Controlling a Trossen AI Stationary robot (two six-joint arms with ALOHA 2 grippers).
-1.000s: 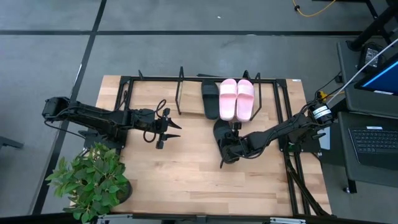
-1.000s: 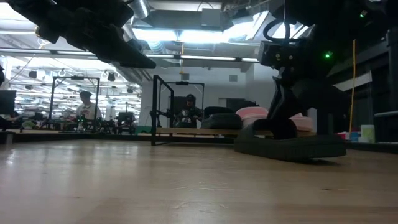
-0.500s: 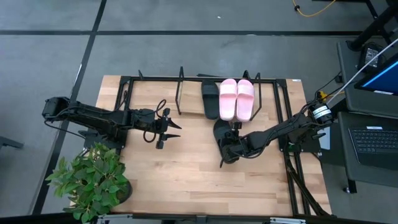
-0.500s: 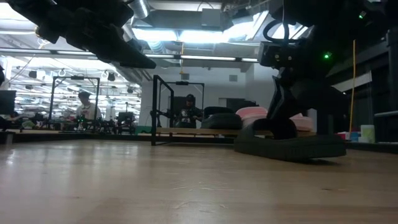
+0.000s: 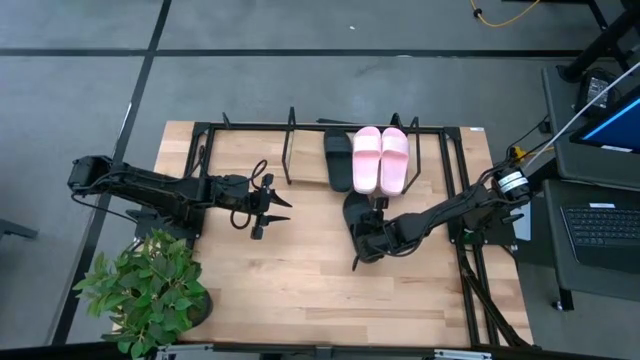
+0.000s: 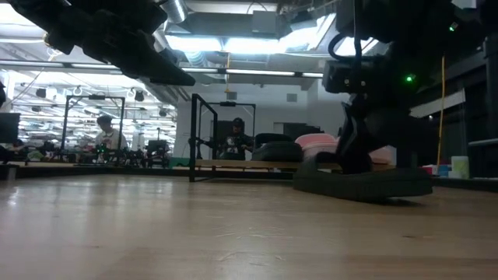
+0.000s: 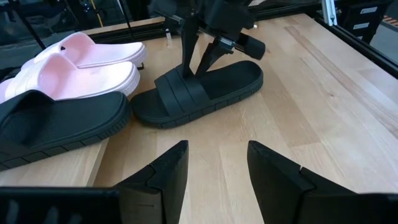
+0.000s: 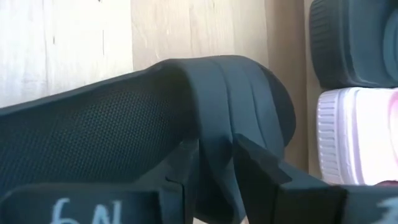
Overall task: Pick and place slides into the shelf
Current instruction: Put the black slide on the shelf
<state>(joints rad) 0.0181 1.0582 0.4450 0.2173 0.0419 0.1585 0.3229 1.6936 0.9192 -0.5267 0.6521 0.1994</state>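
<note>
One black slide [image 5: 357, 215] lies sole down on the table in front of the shelf [image 5: 260, 126]. My right gripper [image 5: 362, 238] stands over it, part open astride its strap. On the shelf rest another black slide [image 5: 338, 160] and two pale pink slides [image 5: 368, 160] [image 5: 395, 160], side by side. My left gripper [image 5: 272, 215] hovers open above the table to the left, touching nothing. Its wrist view shows the black slide on the table [image 7: 205, 90], the pink pair [image 7: 81, 62] and the shelf's black slide [image 7: 56, 124]. My right gripper [image 8: 214, 149] straddles the strap [image 8: 217, 112] of the black slide at its edge, not yet pinching it. One finger [image 7: 208, 59] reaches into the opening under the strap and the other finger [image 7: 186, 53] stands outside on top of it. The fingers come from above, slanting down. The slide's sole stays flat on the table.
A potted plant [image 5: 150, 290] stands at the near left corner. Black frame rails [image 5: 465, 250] run along the table's right side, and a laptop [image 5: 605, 225] sits beyond them. Bare wood lies between the arms [image 5: 300, 280]. People [image 6: 105, 132] show far behind the table.
My right gripper has sunk a little toward the black slide's strap. The slide has stayed flat on the table.
</note>
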